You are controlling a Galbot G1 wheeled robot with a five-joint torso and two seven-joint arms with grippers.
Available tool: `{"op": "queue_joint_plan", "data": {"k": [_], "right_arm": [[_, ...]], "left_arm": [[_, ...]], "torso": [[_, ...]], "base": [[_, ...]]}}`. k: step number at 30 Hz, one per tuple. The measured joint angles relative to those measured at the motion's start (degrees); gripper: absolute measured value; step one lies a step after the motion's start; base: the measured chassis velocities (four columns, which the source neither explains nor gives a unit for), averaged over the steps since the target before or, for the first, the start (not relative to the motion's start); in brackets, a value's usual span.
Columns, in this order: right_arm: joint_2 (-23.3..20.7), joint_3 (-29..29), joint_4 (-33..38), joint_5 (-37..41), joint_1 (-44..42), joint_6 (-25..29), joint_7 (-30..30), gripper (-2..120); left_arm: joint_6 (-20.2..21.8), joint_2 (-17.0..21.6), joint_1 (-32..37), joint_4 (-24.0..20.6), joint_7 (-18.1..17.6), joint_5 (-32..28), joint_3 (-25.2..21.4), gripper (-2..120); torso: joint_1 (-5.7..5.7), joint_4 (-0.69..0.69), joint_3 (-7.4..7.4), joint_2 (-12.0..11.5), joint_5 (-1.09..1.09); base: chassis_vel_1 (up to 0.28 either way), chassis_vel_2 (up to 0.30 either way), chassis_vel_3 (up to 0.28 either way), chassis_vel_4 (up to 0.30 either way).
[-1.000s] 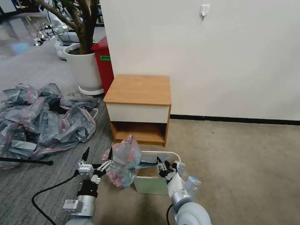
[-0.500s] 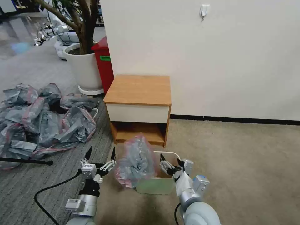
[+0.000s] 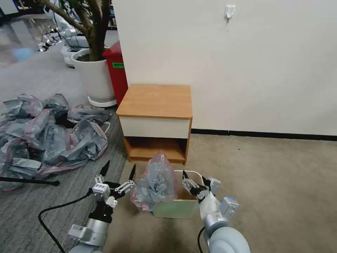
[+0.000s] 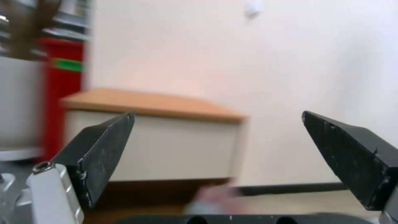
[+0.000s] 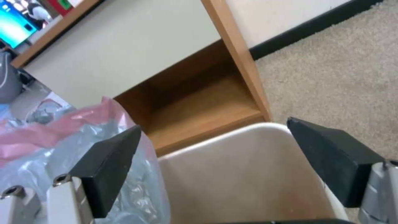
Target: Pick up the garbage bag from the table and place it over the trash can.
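Right gripper (image 3: 194,180), low centre-right of the head view, is spread wide and empty above the trash can (image 3: 174,208), its fingers straddling the open mouth, likely placed to catch the bag's edge. The garbage bag (image 3: 155,182) slumps bunched over the can's left rim, in neither gripper, pink band low, not yet stretched around the opening. Left gripper (image 3: 118,172), lower left of centre, points up beside the bag, fingers parted and holding nothing. The table (image 3: 156,101) stands bare at centre frame.
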Motion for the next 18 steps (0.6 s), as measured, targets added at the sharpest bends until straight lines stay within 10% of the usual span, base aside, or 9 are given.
{"op": "queue_joint_plan", "data": {"k": [8,18], "right_arm": [[-0.17,1.01,1.15,0.13,-0.96,0.08,0.05,90],[-0.92,3.16,2.49,-0.19,-3.86,1.01,-0.07,86]], "left_arm": [[8.16,1.36,0.95,-1.31,9.07,-5.67,4.61,100],[13.72,-0.07,-4.17,6.09,1.3,4.18,11.21,100]], "torso": [[0.0,0.0,0.0,0.0,0.01],[0.0,-0.01,0.0,0.0,-0.01]], "base": [[0.0,0.0,0.0,0.0],[0.0,0.0,0.0,0.0]]}}
